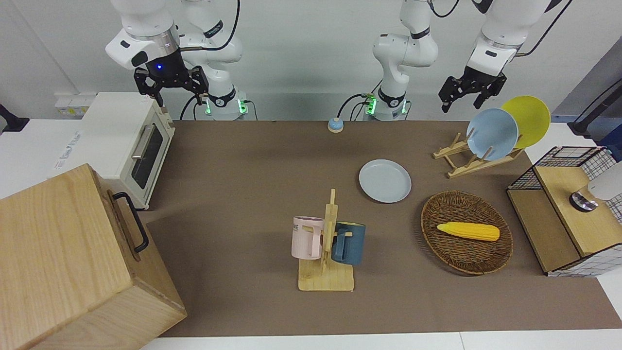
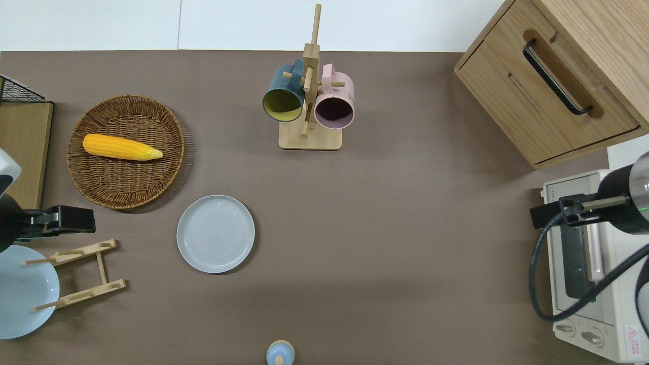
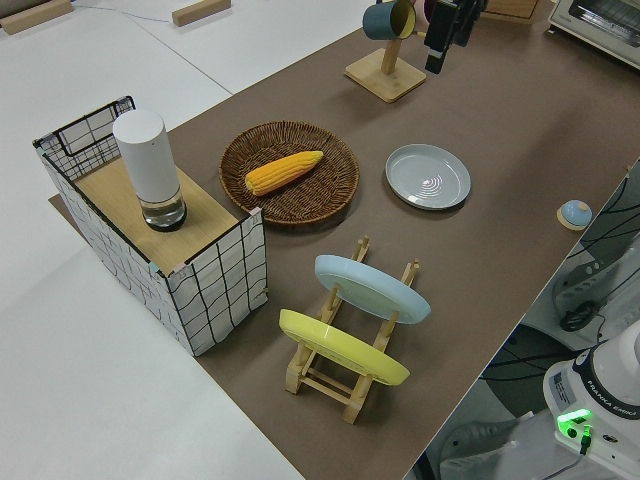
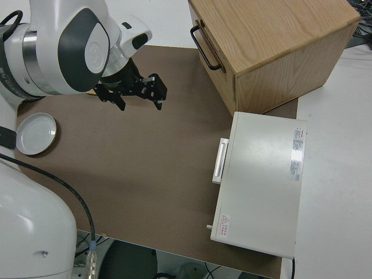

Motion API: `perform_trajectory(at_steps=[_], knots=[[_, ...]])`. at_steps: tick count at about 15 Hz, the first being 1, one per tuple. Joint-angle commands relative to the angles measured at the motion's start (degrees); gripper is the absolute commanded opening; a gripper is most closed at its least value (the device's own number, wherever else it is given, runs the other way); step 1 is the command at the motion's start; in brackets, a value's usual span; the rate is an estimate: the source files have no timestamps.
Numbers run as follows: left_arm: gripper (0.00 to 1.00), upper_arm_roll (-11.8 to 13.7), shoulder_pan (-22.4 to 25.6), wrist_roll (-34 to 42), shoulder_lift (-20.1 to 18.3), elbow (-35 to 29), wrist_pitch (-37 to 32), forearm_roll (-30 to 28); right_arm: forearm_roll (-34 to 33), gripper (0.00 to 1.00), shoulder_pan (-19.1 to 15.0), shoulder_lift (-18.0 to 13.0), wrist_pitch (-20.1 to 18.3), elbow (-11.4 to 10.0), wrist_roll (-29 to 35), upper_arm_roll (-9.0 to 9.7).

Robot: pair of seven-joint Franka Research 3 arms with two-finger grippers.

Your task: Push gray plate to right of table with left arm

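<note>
While both arms hang in the air, the gray plate (image 2: 215, 241) lies flat on the matte brown table (image 2: 385, 243), round and shallow with a low raised rim and fine rings in its glaze. It lies between the woven wicker basket (image 2: 127, 190), which holds a yellow ear of corn (image 2: 120, 147), and the small blue bell (image 2: 280, 353) at the robots' edge, and nearer to the robots than the wooden mug stand (image 2: 309, 134) with its dark blue mug (image 2: 282, 96) and pink mug (image 2: 334, 104). The left pincer (image 1: 470, 92) is up over the wooden plate rack (image 1: 474, 160), its black fingers spread apart and holding nothing, well apart from the gray plate. The right arm is parked; the right pincer (image 1: 171, 87) is also spread and empty. The left side view shows the white cylinder (image 3: 148, 168) standing on the wire-grid shelf (image 3: 210, 270), and the sky-blue plate (image 3: 372, 288) and yellow plate (image 3: 342, 348) leaning in the rack.
</note>
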Motion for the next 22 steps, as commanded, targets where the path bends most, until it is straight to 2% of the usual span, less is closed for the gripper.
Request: perform_trajectory(at_steps=[1, 22], knots=[[1.00, -0.25, -0.16, -0.57, 0.30, 0.59, -1.19, 0.74, 0.12, 0.996, -0.07, -0.59, -0.24, -0.24, -0.46, 0.00], [1.00, 0.27, 0.10, 0.22, -0.49, -0.73, -0.93, 0.57, 0.12, 0.996, -0.07, -0.59, -0.24, -0.24, -0.46, 0.00]])
